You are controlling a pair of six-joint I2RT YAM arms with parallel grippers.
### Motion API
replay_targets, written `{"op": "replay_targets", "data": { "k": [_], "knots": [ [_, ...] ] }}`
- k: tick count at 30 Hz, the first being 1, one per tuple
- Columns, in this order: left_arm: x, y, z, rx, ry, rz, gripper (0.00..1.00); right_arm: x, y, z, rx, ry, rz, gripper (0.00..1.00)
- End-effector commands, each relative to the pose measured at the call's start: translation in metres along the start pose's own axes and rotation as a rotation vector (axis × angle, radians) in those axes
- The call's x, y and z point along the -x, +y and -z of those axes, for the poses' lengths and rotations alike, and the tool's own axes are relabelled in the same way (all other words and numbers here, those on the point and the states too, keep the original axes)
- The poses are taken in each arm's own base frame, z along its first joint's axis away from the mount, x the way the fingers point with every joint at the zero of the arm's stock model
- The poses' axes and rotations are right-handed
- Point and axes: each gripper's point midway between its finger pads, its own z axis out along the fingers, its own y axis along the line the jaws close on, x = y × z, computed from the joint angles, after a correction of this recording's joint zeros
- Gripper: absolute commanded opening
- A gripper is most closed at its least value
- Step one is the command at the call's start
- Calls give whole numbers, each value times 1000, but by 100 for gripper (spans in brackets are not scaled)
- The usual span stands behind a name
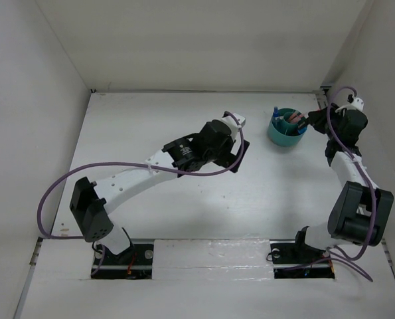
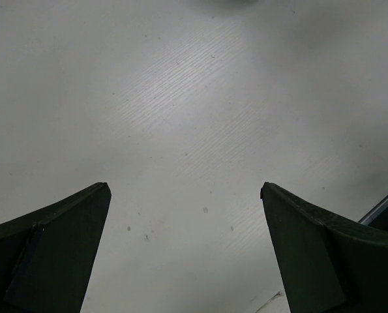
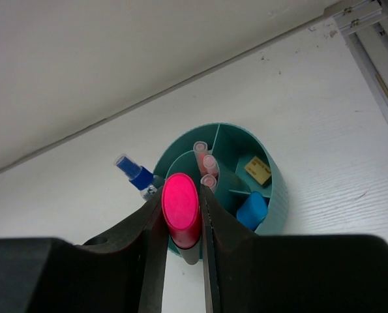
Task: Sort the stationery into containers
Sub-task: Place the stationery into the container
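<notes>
**Pink-capped highlighter held over the teal cup**

The highlighter (image 3: pixel 180 212) stands cap-up, clamped between the narrow-set fingers of the right gripper (image 3: pixel 182 191). It sits at the near rim of the teal cup (image 3: pixel 280 190). Only its pink cap and a short stretch of light grey barrel show. The rest is hidden by the fingers, so it is not clear whether its lower end is inside the cup or just above it.

Inside the cup, three thin pink pens (image 3: pixel 204 160) stand together against an inner divider near the centre. A tan block (image 3: pixel 257 171) lies in a far compartment, and any marking on it is too small to read. A blue item (image 3: pixel 251 210) lies in the compartment nearest the cup's right wall, and its kind is unclear.

A clear tube with a blue cap (image 3: pixel 134 172) leans at the cup's left edge. Its base is cut off by a finger, but it stands in the cup.

From above, the cup (image 1: pixel 277 136) stands on the table (image 1: pixel 184 206) and its contents blur into small specks.

The left gripper (image 2: pixel 184 189) is well apart from the cup, its jaws spread wide over bare tabletop and holding nothing.
</notes>
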Motion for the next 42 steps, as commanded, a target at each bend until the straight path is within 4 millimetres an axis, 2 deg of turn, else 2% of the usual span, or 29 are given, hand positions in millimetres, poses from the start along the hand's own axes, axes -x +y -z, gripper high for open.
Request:
{"op": "replay_targets", "data": {
  "k": [1, 3, 9, 12, 16, 17, 18, 21, 29, 34, 36, 42],
  "knots": [
    [12, -2, 16, -20, -49, -6, 100, 19, 8, -4, 68, -88, 50, 0],
    [12, -2, 16, -20, -49, -6, 100, 13, 2, -6, 52, -77, 42, 0],
    [5, -7, 17, -53, -30, 2, 100, 11, -6, -11, 49, -91, 46, 0],
    [10, -9, 21, -69, -48, -6, 100, 13, -10, -11, 48, -107, 27, 0],
    [16, -10, 20, -71, -58, -13, 100, 1, -16, -16, 42, -95, 11, 0],
    [11, -9, 17, -66, -40, -25, 100, 3, -15, -16, 47, -102, 4, 0],
    [11, -9, 17, -66, -40, -25, 100, -5, -19, -17, 38, -86, -4, 0],
    [15, -10, 18, -68, -48, -24, 100, -4, -26, -17, 26, -102, -2, 0],
    [9, -8, 19, -66, -38, -26, 100, -10, -29, -22, 37, -103, -10, 0],
    [8, -10, 19, -75, -36, -26, 100, -14, -28, -23, 50, -99, -19, 6],
    [8, -10, 19, -75, -36, -26, 100, -19, -29, -24, 53, -85, -32, 16],
    [10, -10, 17, -75, -36, -26, 100, -21, -29, -26, 63, -80, -32, 31]
  ]
}}
